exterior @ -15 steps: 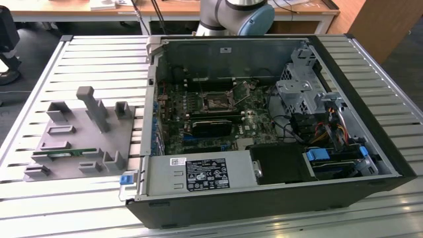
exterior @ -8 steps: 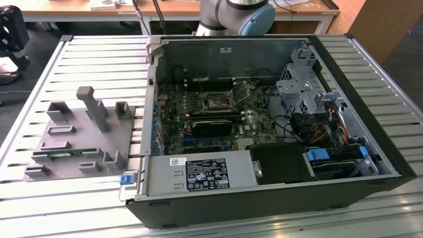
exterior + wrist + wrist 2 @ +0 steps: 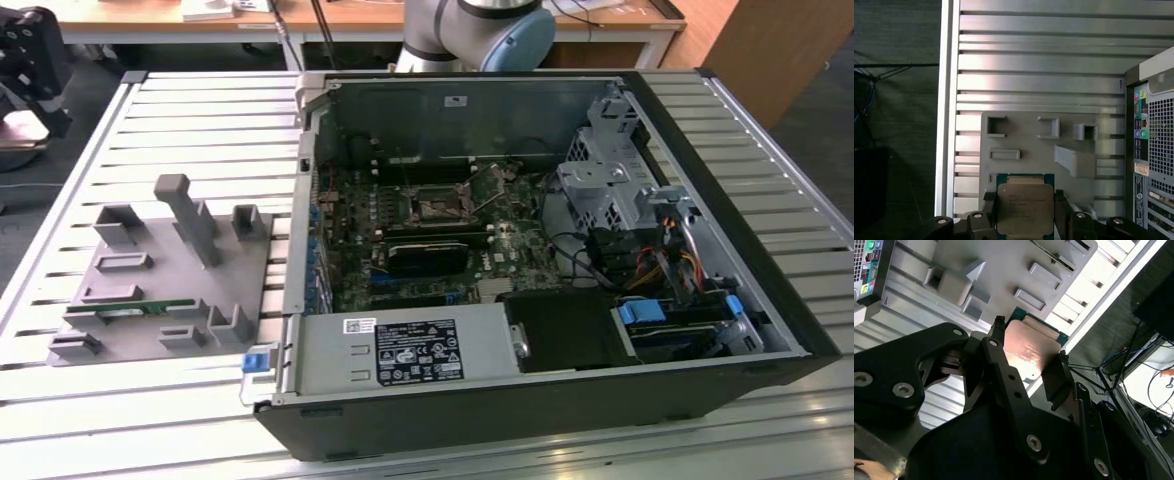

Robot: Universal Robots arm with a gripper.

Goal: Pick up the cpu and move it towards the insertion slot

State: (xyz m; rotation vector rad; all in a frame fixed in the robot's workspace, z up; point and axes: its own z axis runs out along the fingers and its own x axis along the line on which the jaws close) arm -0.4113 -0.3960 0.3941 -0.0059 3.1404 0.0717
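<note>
One step looks done: the hand point(image 3: 1025, 211) is clamped on the cpu point(image 3: 1025, 202), holding it over the grey tray point(image 3: 1024, 135) on the slatted surface point(image 3: 1044, 50). The insertion slot point(image 3: 437, 207) sits inside the open case point(image 3: 534, 400), well apart from the tray, so I judge the carry across not yet done.

You are seeing a grey tray point(image 3: 160, 285) sitting near the table's point(image 3: 200, 130) edge, just beside the open computer case point(image 3: 534, 410).
</note>
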